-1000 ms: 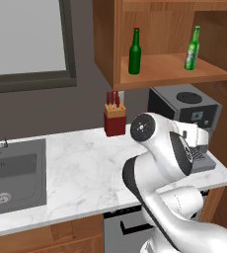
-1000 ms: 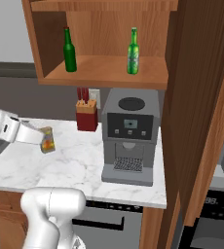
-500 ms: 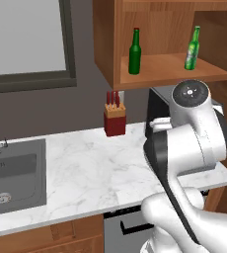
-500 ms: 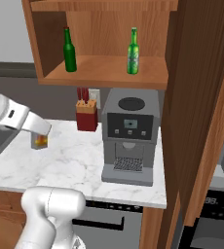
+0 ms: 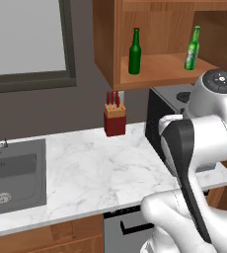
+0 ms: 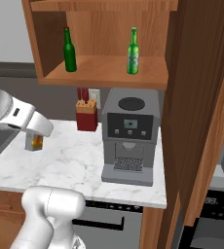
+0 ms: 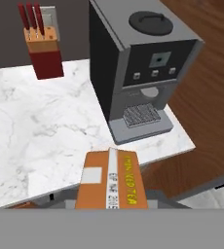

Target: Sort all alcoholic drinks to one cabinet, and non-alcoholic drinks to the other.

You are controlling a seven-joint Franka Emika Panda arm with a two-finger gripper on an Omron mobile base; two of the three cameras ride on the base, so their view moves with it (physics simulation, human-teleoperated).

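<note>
Jaws clenched on an orange carton (image 7: 112, 187), the gripper (image 6: 34, 142) hangs at the front edge of the marble surface (image 6: 75, 160). Up on the wall, the wide brown cabinet (image 6: 50, 44) stands open, and both green beer bottles stand upright on its shelf floor: the darker bottle (image 6: 69, 50) towards the left edge, the bright green bottle (image 6: 132, 52) towards the right, well apart. On the surface below, a grey coffee machine (image 6: 129, 136) stands near the right edge, with a red knife block (image 6: 86, 115) beside it against the back wall. A sink (image 5: 14, 175) is set in at the far left end.
</note>
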